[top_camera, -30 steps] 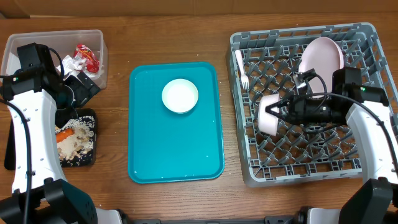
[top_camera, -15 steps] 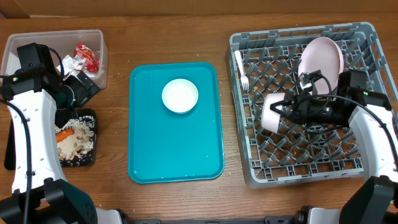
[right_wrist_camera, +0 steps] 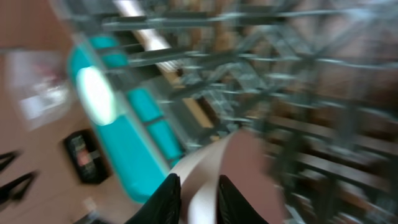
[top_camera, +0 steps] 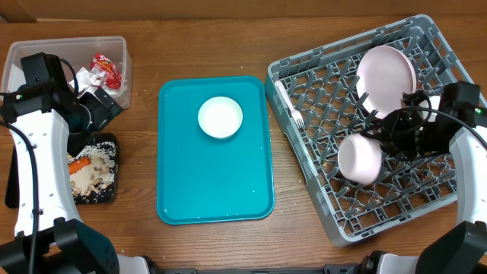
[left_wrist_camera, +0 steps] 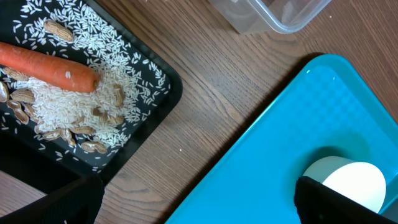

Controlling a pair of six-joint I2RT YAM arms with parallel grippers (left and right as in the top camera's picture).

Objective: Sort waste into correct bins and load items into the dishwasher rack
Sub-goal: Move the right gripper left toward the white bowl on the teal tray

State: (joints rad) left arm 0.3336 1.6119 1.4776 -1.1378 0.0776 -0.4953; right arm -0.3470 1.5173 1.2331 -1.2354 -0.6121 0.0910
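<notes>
While the right tool (right_wrist_camera: 194,200) is opening to let go of the rim of a small white bowl (top_camera: 359,158), its fingers are standing on either side of that rim in a blurred wrist view. Just beside the tool, the bowl is lying tilted on the pegs of the grey dishwasher rack (top_camera: 323,80), which is sitting askew on the wooden surface (top_camera: 289,236). A pale pink plate (top_camera: 386,74) is leaning in the rack near the tool. A white fork (top_camera: 289,103) is lying at the rack's side farthest from it.

The left tool (left_wrist_camera: 196,196) is hanging released and empty. An orange carrot (left_wrist_camera: 46,65) and rice (left_wrist_camera: 62,102) are lying in the black tray (left_wrist_camera: 158,84) to one side of it. A second bowl (left_wrist_camera: 348,183) is resting on the teal tray (left_wrist_camera: 292,124) to the other.
</notes>
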